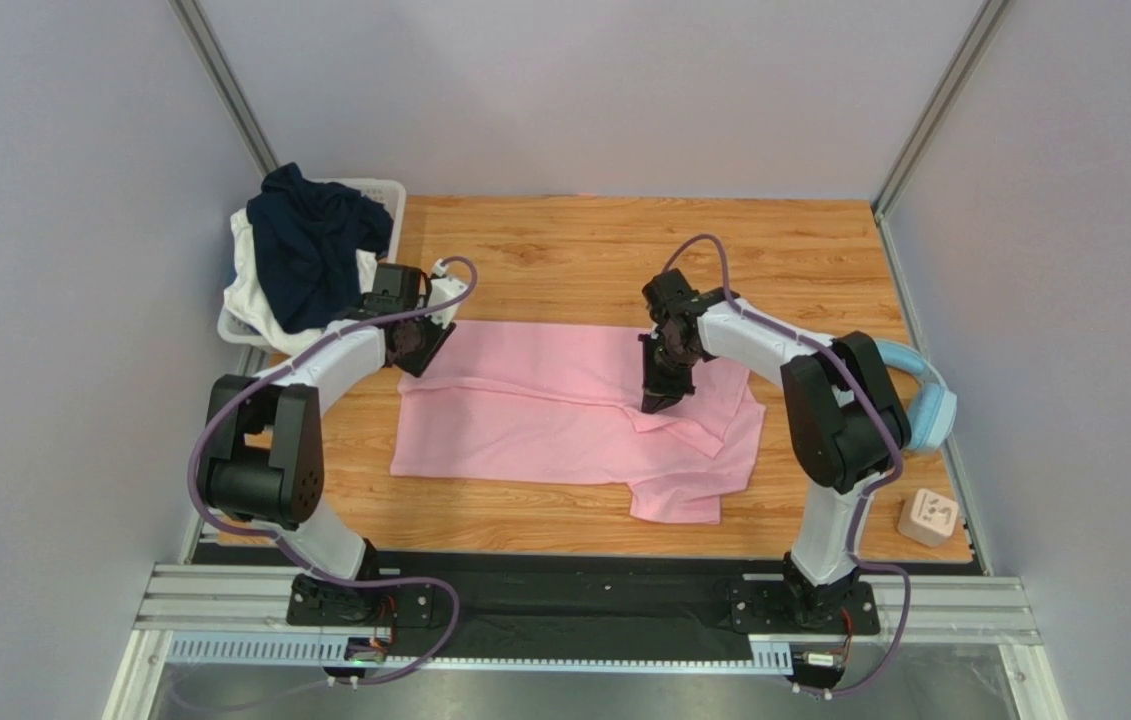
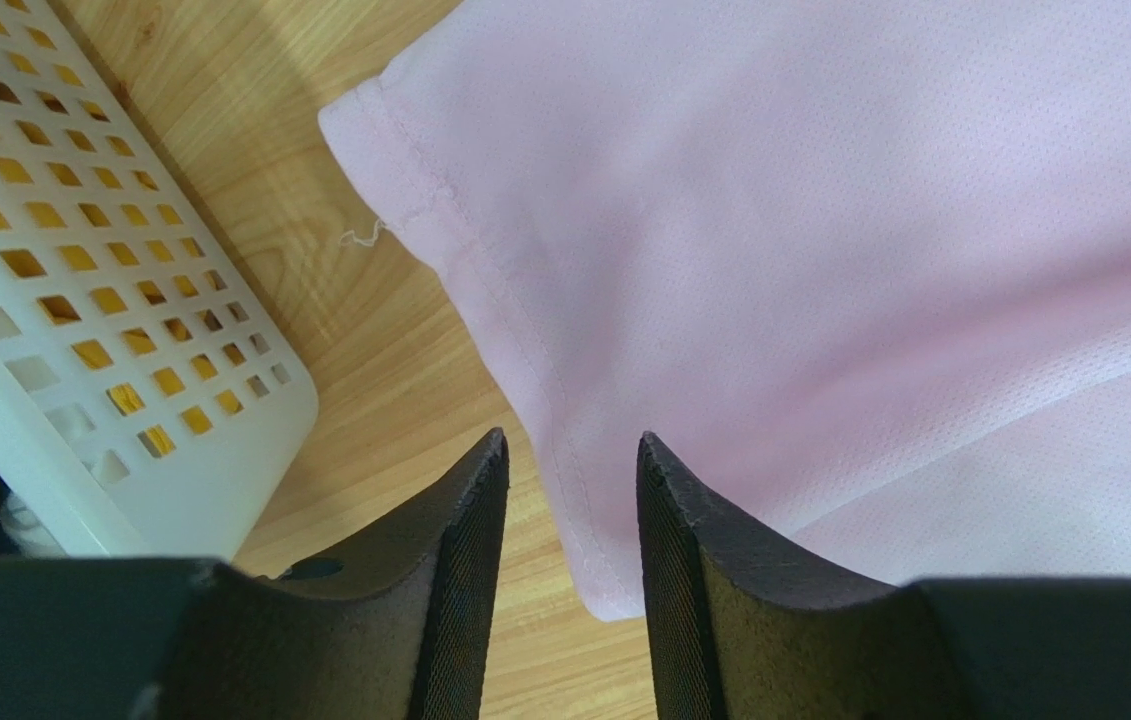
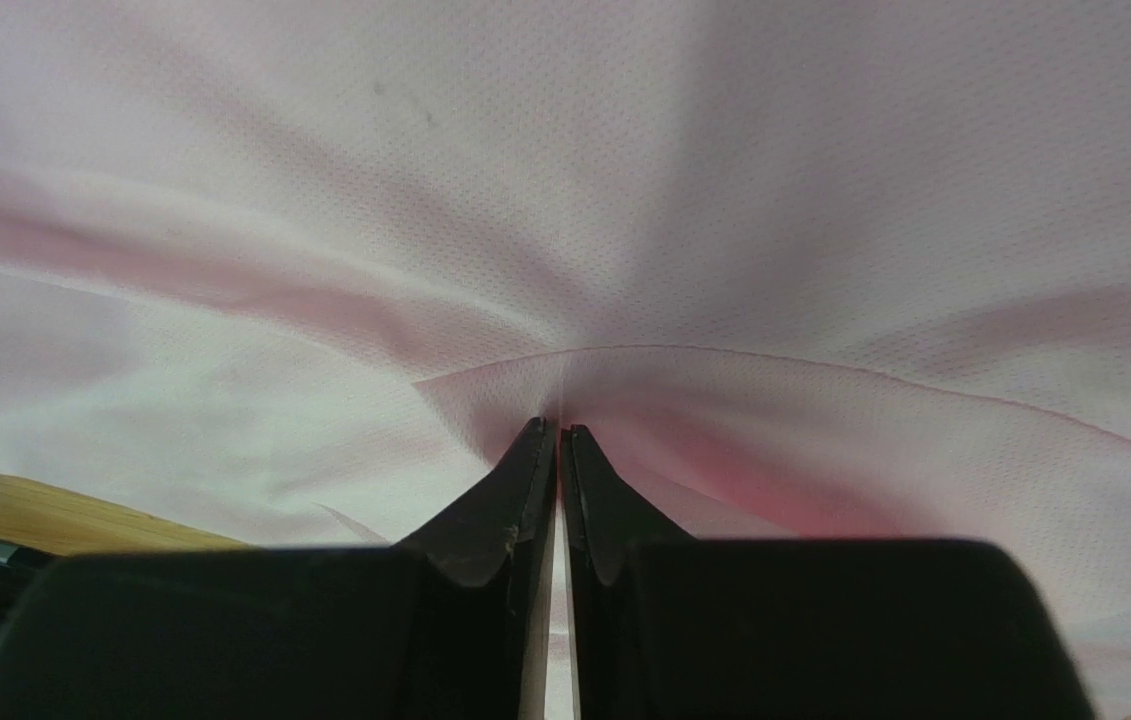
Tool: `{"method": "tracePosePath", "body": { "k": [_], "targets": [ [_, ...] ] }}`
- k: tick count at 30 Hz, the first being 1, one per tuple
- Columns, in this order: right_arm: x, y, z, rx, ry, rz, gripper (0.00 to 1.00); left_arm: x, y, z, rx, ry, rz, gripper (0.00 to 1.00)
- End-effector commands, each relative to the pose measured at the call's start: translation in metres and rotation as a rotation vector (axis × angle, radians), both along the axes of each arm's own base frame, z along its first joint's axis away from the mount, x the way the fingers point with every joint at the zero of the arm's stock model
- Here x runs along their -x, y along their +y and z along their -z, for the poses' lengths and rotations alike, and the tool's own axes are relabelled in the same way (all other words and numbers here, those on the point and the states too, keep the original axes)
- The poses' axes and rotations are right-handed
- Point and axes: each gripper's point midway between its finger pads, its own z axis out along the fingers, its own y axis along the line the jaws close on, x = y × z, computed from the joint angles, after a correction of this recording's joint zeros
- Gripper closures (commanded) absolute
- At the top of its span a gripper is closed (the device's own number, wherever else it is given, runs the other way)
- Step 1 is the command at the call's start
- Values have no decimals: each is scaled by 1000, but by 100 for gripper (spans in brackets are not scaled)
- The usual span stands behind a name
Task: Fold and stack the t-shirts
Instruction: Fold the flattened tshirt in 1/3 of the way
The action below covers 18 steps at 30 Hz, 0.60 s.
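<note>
Though the small tan block (image 1: 929,518) at the worktop's (image 1: 571,255) right edge bears dark marks, they are too small to read. Pink t-shirt (image 1: 556,428) lies spread mid-worktop on wood grain, with pale grey walls (image 1: 60,300) around. Navy t-shirt (image 1: 308,240) is heaped in the white basket (image 1: 388,192) at far left; light blue headphones (image 1: 929,402) at right edge. Only the left wrist view shows the left gripper (image 2: 568,450) part open, fingers either side of the pink hem, gripping nothing, latticed basket wall near. Only the right wrist view shows the right gripper (image 3: 558,435) closed, pinching pink cloth, creases fanning from the tips.
</note>
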Motion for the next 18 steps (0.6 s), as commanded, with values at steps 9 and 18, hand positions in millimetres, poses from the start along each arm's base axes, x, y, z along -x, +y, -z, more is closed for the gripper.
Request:
{"method": "tracePosePath", "body": {
  "k": [9,18],
  "targets": [
    [40,27,-18,-28,-37,-56,91,30,1,8,5,-15,42,58],
    [28,22,-43,32,-94,-71,93,18,1,-21,-2,-76,42,60]
  ]
}}
